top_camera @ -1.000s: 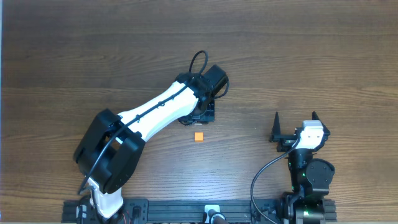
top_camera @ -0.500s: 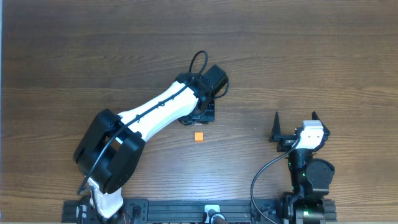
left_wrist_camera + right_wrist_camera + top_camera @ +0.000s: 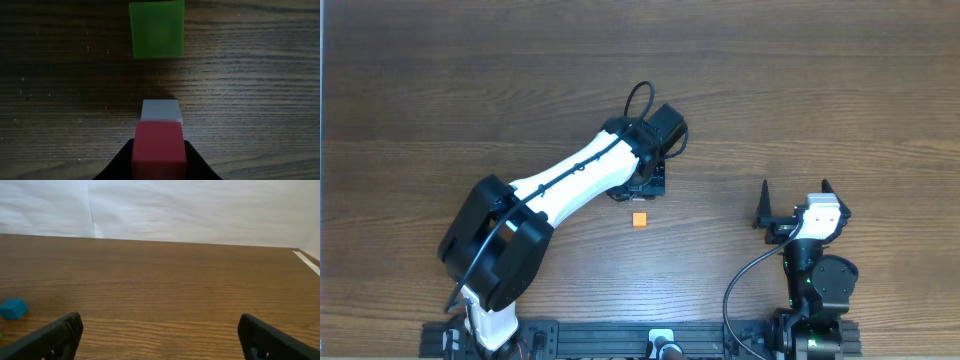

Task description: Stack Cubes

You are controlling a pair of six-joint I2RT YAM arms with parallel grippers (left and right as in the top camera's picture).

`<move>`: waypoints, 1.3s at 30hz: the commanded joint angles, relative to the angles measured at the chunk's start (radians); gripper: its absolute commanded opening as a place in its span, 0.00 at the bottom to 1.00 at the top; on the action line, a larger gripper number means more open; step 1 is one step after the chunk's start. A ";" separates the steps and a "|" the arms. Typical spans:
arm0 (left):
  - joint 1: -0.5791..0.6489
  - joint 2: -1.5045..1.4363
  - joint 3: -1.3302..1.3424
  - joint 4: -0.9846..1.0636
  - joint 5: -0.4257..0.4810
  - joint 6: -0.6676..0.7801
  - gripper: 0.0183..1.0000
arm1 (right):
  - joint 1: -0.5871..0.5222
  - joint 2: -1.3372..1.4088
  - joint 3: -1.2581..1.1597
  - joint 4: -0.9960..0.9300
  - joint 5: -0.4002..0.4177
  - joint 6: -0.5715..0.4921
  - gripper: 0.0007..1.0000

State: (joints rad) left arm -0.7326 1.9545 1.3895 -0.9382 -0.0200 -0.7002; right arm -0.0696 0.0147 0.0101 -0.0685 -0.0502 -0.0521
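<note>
Nothing legible for you to log: no text, label, number or sign. The faces of the red cube [image 3: 158, 150], green cube [image 3: 156, 29] and orange cube [image 3: 639, 220] are plain.

I see a dark wood-grain table [image 3: 820, 80]. Lying directly on it are an orange cube [image 3: 639, 220], a green cube [image 3: 156, 29], a pale grey cube [image 3: 160, 111] near the green one, and a blue cube [image 3: 12, 308].
</note>
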 commanded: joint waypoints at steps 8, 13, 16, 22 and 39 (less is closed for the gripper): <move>0.003 0.011 0.019 -0.001 -0.015 -0.019 0.19 | -0.005 -0.010 -0.005 -0.003 0.006 0.006 0.99; 0.003 0.011 0.019 -0.001 -0.015 -0.019 0.20 | -0.005 -0.010 -0.005 -0.003 0.006 0.006 0.99; 0.003 0.012 0.019 -0.001 -0.015 -0.019 0.23 | -0.005 -0.010 -0.005 -0.003 0.006 0.006 0.99; 0.003 0.021 0.019 0.001 -0.016 -0.018 0.24 | -0.005 -0.010 -0.005 -0.003 0.006 0.006 0.99; 0.003 0.021 0.019 0.000 -0.016 -0.018 0.40 | -0.005 -0.010 -0.005 -0.003 0.006 0.006 0.99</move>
State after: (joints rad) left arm -0.7326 1.9583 1.3895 -0.9382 -0.0200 -0.7059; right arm -0.0696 0.0147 0.0101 -0.0689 -0.0505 -0.0521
